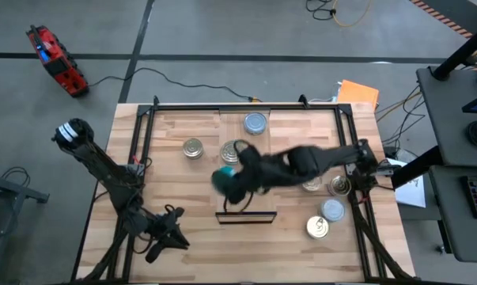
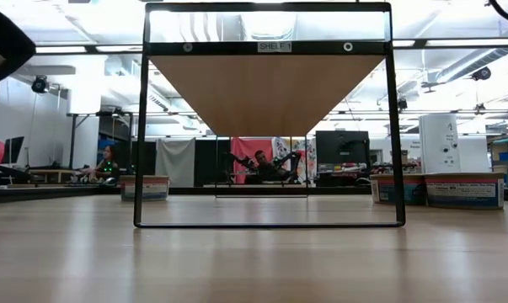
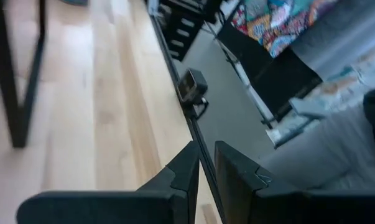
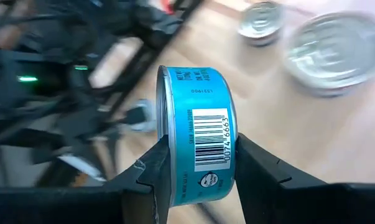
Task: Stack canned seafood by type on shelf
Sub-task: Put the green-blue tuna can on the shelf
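Observation:
My right gripper (image 1: pixel 232 186) reaches from the right edge to the table's middle, shut on a teal-walled tin (image 4: pixel 198 118) held above the shelf (image 1: pixel 244 207). The shelf is a pale plank on a dark frame, labelled in the low view (image 2: pixel 270 47). Other tins stand on their bases: on the shelf a pale-topped one (image 1: pixel 255 123) far off and a ringed one (image 1: pixel 232 151) partly behind the arm, on the table a gold one and several to the right (image 1: pixel 331 209). My left gripper (image 3: pixel 204 171) waits shut at the near left corner (image 1: pixel 163 237). My right gripper pinches the tin between its two fingers (image 4: pixel 155 171), one on each flat end, near the rim (image 4: pixel 166 146). The tin stands on edge in the hold, its barcoded side wall (image 4: pixel 209 140) facing the wrist camera. It is lifted clear of the table.
Two silver-topped tins (image 4: pixel 333 53) (image 4: pixel 260 18) lie beyond the held one, one on the table and one on the shelf. The shelf's black frame (image 2: pixel 141 135) stands at the table's middle, open underneath. A black rail frame (image 1: pixel 143 134) borders the table. People sit in the room far behind.

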{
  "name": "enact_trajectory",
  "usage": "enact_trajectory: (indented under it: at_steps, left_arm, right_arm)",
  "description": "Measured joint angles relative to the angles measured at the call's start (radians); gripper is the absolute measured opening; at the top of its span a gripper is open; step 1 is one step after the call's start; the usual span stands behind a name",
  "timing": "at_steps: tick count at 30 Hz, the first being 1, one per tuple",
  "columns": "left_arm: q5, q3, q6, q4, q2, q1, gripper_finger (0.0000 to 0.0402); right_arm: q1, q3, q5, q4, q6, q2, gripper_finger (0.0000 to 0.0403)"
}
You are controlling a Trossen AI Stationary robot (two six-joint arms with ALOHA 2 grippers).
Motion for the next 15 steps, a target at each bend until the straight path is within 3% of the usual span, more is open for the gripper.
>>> enact_trajectory:
  at_steps: [6, 15]
  left_arm:
    - [-0.102, 0.000, -0.044, -0.097, -0.075, 0.022, 0.0036]
    - [-0.125, 0.000, -0.047, -0.171, -0.182, 0.094, 0.0036]
  right_arm:
    - [-0.095, -0.026, -0.108, -0.068, -0.122, -0.033, 0.0128]
    - [-0.154, -0.091, -0.257, -0.063, -0.241, -0.038, 0.0128]
